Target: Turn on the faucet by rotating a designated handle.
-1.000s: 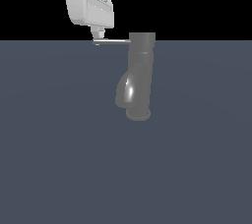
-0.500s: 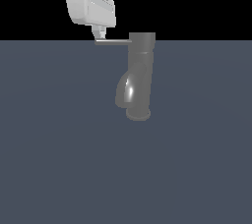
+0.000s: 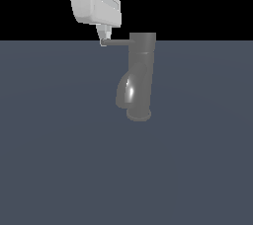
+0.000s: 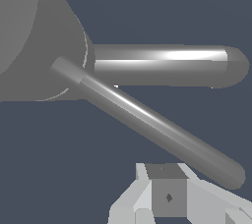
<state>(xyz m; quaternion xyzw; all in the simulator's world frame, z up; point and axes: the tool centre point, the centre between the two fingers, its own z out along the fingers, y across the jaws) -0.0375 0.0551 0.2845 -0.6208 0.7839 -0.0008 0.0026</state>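
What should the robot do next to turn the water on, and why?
Probably push sideways on the handle. The tool is already right at the rod's free end, beside it, and the faucet turns on when that rod swings around.

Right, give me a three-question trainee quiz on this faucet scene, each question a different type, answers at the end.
1. True or false: the pincer sits at the free end of the handle in the exterior view.
2. Multiple choice: from the faucet, the handle points toward A) the exterior view's left, B) the exterior view's right, C) straight up.
3. Short answer: in the wrist view, which bar lies nearer the pincer's fingers, the thin handle or the thick spout?

Key
1. True: the pincer's tip meets the rod's outer end.
2. A.
3. The thin handle; the spout lies beyond it.
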